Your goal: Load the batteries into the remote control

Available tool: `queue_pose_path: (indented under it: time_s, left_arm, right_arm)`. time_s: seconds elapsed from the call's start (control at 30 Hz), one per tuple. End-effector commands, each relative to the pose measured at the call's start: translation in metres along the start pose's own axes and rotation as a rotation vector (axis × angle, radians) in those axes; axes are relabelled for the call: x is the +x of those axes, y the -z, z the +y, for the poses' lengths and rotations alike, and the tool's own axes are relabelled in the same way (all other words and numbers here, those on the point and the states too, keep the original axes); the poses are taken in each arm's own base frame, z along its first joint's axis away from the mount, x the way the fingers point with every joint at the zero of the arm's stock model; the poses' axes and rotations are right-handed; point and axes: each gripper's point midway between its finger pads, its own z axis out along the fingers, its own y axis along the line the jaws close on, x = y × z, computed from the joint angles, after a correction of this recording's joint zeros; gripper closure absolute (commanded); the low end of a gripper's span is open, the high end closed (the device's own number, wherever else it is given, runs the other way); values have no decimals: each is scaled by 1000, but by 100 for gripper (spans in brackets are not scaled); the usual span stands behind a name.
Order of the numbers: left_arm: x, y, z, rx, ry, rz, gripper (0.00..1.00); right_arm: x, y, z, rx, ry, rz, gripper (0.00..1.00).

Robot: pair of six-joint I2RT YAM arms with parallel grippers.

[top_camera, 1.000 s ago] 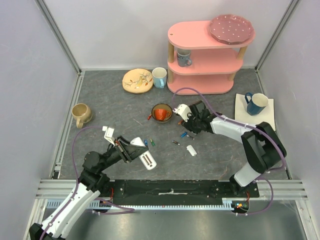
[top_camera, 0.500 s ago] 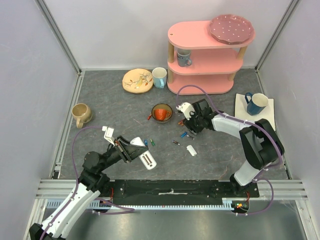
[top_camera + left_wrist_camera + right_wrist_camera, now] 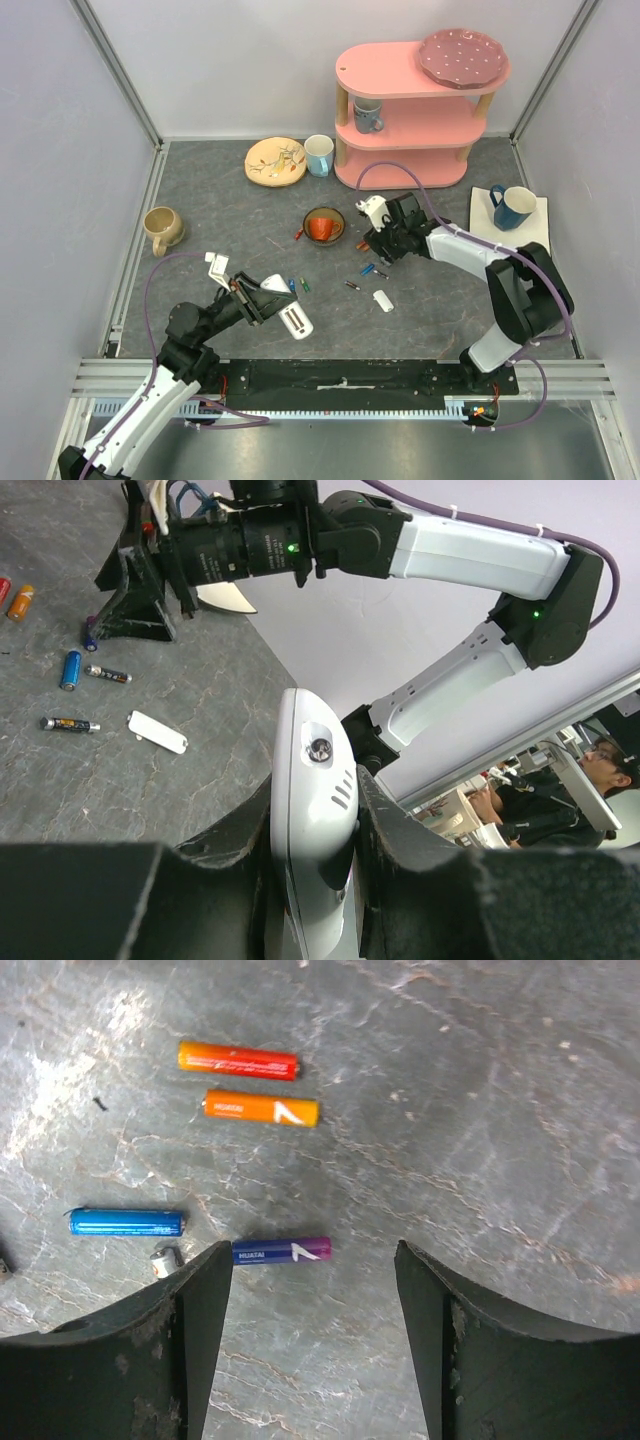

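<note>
My left gripper (image 3: 262, 300) is shut on the white remote control (image 3: 293, 318) and holds it above the table near the front left. In the left wrist view the remote (image 3: 313, 780) stands edge-on between the pads. My right gripper (image 3: 380, 248) is open and hovers low over a group of batteries (image 3: 368, 268). In the right wrist view a blue-purple battery (image 3: 281, 1251) lies between the open fingertips, close to the left one. An orange battery (image 3: 261, 1108), a red-orange one (image 3: 238, 1060) and a blue one (image 3: 127, 1222) lie beyond. A blue and a green battery (image 3: 297, 285) lie near the remote.
A small white battery cover (image 3: 383, 300) lies on the table. A brown bowl (image 3: 322, 227) stands left of the right gripper. A pink shelf (image 3: 415, 110), a plate (image 3: 275, 161), a white mug (image 3: 319, 155), a beige mug (image 3: 162, 228) and a blue mug (image 3: 513, 207) stand around.
My right gripper has moved a little away from me, toward the shelf, over the batteries. The left arm and the remote have not moved.
</note>
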Motion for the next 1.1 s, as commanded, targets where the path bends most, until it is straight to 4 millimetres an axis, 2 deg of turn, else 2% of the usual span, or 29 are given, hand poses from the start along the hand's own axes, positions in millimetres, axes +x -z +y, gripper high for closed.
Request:
queue_pose_path:
  time_s: [0.0, 0.07, 0.1, 0.13, 0.17, 0.23, 0.27, 0.3, 0.37, 0.4, 0.53, 0.8, 1.07]
  left_arm:
    - [32, 7, 43, -76, 68, 45, 98]
    - [32, 7, 44, -77, 65, 42, 98]
    - [33, 8, 47, -86, 71, 44, 98]
    - [33, 8, 47, -86, 73, 42, 98]
    - [34, 8, 48, -88, 78, 43, 98]
    - [34, 8, 50, -94, 86, 39, 98]
    - [34, 8, 51, -97, 89, 39, 98]
    - [34, 8, 52, -103, 95, 39, 98]
    - [33, 8, 51, -108, 95, 36, 98]
    - [32, 7, 51, -109, 90, 35, 98]
    - [32, 7, 51, -116, 91, 39, 98]
    - [32, 8, 51, -115, 97, 40, 98]
    - [34, 8, 54, -122, 103, 44, 98]
  right_arm:
    - [-43, 34, -32, 170, -131, -134, 27]
    - [-51, 41, -36, 213, -289, -179, 27]
    - [-51, 45, -39, 247, -388, -193, 28]
    - [-45, 50, -51, 339, -488, -193, 27]
    - [-39, 49, -46, 347, -670, -191, 28]
    - [-22, 45, -38, 365, -797, -155, 33]
    - [-19, 43, -31, 368, -936, -162, 35]
    - [-10, 39, -19, 366, -969, -146, 37]
    - [-9, 38, -11, 404, -1059, -177, 39]
    - [-14, 38, 4, 393, -1047, -190, 40]
    - [-15, 34, 17, 432, -1065, -206, 41]
    - [7, 23, 14, 515, -1083, -166, 41]
    - [6, 13, 11, 536, -1089, -147, 44]
